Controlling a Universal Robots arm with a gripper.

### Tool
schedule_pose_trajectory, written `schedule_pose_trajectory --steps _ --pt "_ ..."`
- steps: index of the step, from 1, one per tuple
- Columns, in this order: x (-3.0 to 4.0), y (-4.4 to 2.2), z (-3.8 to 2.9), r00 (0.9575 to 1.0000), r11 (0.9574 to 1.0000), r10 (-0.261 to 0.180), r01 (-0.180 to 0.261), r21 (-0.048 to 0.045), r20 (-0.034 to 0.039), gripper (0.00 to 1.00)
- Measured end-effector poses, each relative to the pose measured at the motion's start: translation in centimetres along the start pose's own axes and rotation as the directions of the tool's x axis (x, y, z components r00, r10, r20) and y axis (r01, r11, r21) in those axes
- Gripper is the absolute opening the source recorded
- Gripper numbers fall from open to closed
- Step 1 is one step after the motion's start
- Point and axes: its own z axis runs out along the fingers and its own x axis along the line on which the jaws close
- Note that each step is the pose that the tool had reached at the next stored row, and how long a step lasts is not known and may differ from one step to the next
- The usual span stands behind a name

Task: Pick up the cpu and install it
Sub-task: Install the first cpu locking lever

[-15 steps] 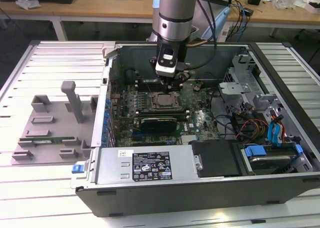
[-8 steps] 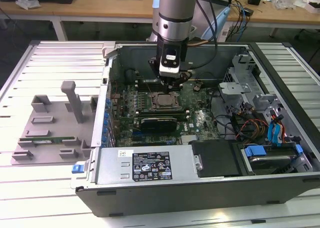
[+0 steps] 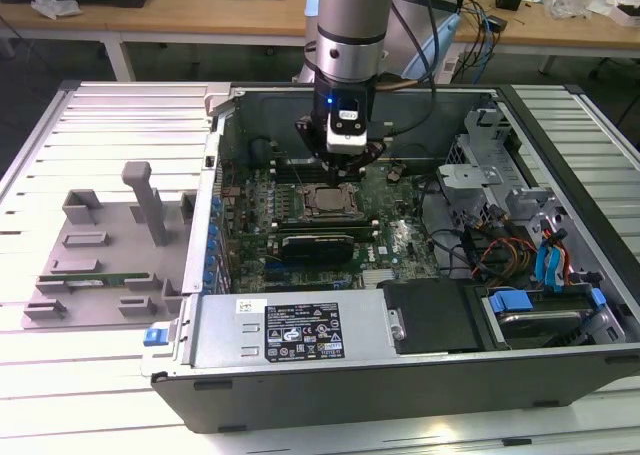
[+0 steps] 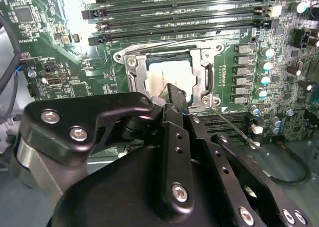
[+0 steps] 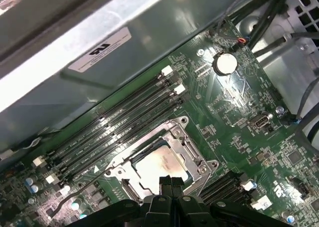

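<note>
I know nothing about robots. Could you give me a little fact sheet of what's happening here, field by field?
Setting: open computer case lying on a slatted table
Arm: reaches down into the case, over the motherboard
Gripper: the gripper is shut, right at the cpu's edge
Cpu: the cpu lies flat in its socket, silver top up
Memory slots: long dark memory slots beside the socket
Tray: grey tray outside the case, at the exterior view's left
</note>
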Motion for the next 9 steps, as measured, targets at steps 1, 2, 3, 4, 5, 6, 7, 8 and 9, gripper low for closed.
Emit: schedule_pose_trajectory --steps 1,2,3,4,5,6,7,8,9 --pt "0.00 0.00 0.00 1.0000 1.0000 -0.008 0.008 -0.0002 0.0003 0.11" --pt "0.00 0.00 0.00 0.9999 0.9999 -0.014 0.014 -0.0004 0.0006 0.11" --pt "0.00 0.00 0.00 0.9996 0.9996 -0.028 0.028 -0.0007 0.0012 0.11" --pt "0.00 0.00 0.00 0.9994 0.9994 -0.034 0.034 -0.0008 0.0015 0.11" --pt "0.00 0.00 0.00 0.9991 0.9991 -0.042 0.042 -0.0010 0.0018 0.11" --pt "0.00 0.00 0.00 0.9986 0.9986 -0.053 0.053 -0.0012 0.0023 0.11" --pt "0.00 0.00 0.00 0.9983 0.9983 -0.059 0.059 -0.0014 0.0026 0.11" --pt "0.00 0.00 0.00 0.9975 0.9975 -0.071 0.071 -0.0016 0.0032 0.11" --pt "0.00 0.00 0.00 0.9968 0.9968 -0.080 0.080 -0.0019 0.0035 0.11"
